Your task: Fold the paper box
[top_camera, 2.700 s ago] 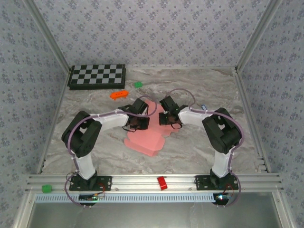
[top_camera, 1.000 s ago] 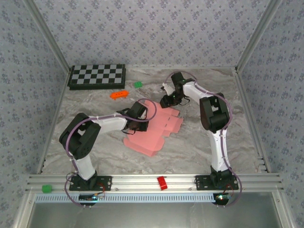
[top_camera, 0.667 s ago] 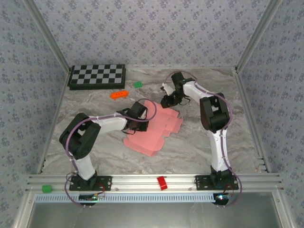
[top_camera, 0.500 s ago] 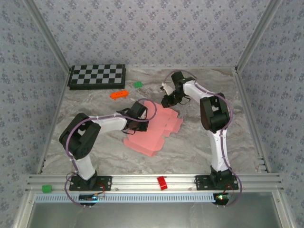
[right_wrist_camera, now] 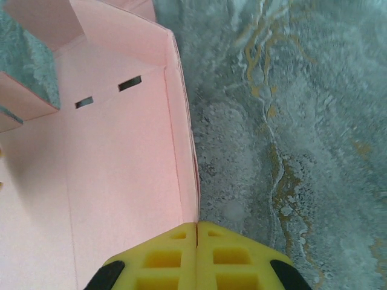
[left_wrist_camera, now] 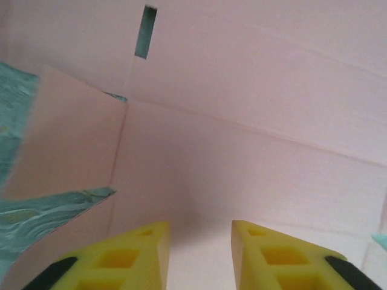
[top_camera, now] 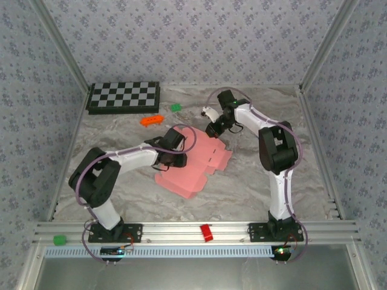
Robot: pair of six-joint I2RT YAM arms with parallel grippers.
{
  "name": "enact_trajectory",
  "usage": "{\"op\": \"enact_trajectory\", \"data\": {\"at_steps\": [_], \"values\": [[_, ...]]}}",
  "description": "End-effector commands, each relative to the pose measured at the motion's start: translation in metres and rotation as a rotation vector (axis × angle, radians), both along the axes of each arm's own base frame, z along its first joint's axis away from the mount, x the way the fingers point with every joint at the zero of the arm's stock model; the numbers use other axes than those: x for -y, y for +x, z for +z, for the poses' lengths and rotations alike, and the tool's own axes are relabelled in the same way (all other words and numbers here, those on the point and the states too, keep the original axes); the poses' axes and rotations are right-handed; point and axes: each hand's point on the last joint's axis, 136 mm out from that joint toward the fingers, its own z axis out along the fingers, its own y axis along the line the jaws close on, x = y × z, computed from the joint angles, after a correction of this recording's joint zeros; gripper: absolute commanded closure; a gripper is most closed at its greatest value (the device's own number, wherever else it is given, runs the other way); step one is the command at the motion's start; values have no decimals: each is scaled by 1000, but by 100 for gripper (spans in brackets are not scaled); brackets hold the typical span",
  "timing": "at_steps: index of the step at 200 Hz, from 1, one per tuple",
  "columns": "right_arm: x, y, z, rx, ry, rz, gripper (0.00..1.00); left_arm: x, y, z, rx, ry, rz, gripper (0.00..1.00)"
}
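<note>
Overhead: pink thin-card die-cut box lies partly flat mid-table, left gripper at its left part, right gripper at its far edge.
Left wrist: yellow fingers apart, empty, over pink card.
Right wrist: fingers pressed together on a raised wall's edge.

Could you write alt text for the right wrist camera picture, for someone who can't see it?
The right arm's yellow pincer, its two fingers shut, pinches the raised side flap of a pink thin-card box sheet lying on a grey marbled table. Two small slots are cut in the card near the top left.
</note>
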Motion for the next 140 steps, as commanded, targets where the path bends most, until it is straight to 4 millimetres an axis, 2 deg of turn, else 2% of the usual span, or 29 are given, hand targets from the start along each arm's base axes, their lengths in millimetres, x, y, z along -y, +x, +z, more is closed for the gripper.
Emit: {"op": "enact_trajectory", "data": {"at_steps": [1,34,56,88,140], "values": [[3,12,27,159,-29,45,100,-18,-1,18,25,14,47,64],[4,17,41,256,-62,64,100,-42,-6,6,-12,-5,137,65],[4,21,53,323,-68,57,100,-49,-10,-2,-59,-51,182,72],[5,25,66,417,-86,42,100,-42,-15,-10,-93,-104,175,75],[3,19,69,509,-115,72,100,-35,-16,-23,-133,-127,182,81]]}}
